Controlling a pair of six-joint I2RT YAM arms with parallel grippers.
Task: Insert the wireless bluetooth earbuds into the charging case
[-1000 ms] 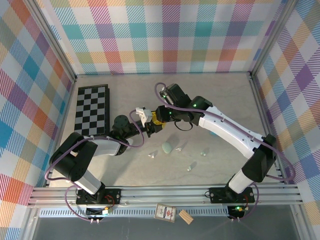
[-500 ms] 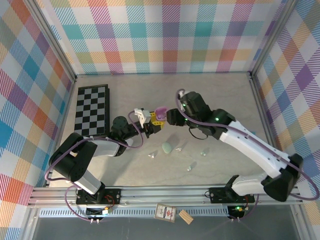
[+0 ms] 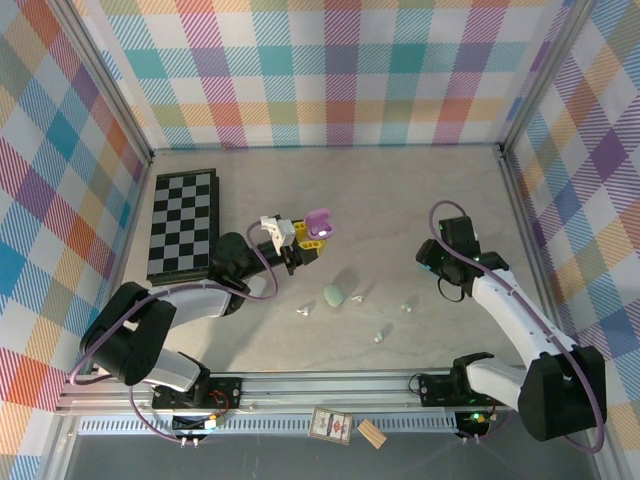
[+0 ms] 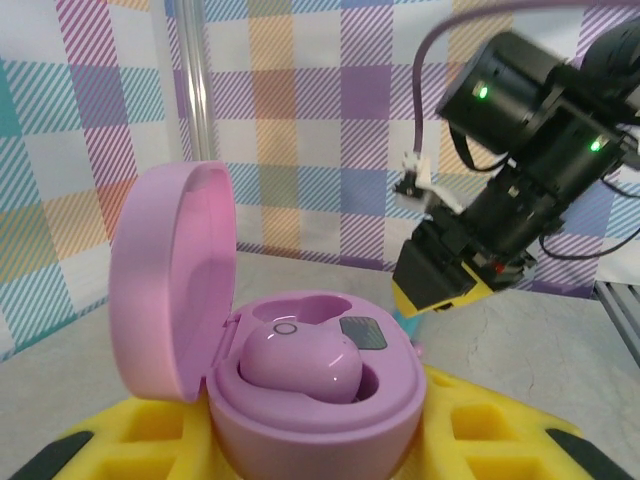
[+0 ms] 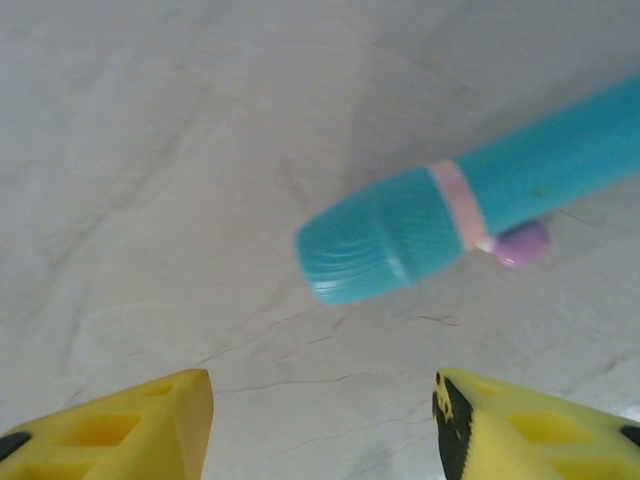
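My left gripper (image 3: 303, 238) is shut on a purple charging case (image 3: 318, 224), held above the table left of centre. In the left wrist view the case (image 4: 330, 420) sits between my yellow fingers (image 4: 500, 430) with its lid (image 4: 170, 270) open. One purple earbud (image 4: 300, 365) lies in a socket and the socket behind it is empty. My right gripper (image 3: 428, 264) hangs open at the right, low over a teal wand (image 5: 480, 215) with a small purple piece (image 5: 522, 243) beside it. Tiny whitish earbuds (image 3: 304, 310) (image 3: 378, 337) (image 3: 407, 307) lie on the table.
A mint pebble-shaped case (image 3: 334, 295) lies mid-table with a small whitish piece (image 3: 357, 297) next to it. A checkerboard (image 3: 183, 222) lies at the left. Plaid walls close in the far and side edges. A metal rail (image 3: 330, 385) runs along the near edge.
My right arm has pulled away from the left gripper and swung to the right side of the table. The purple case stays in the left gripper, its lid now open.
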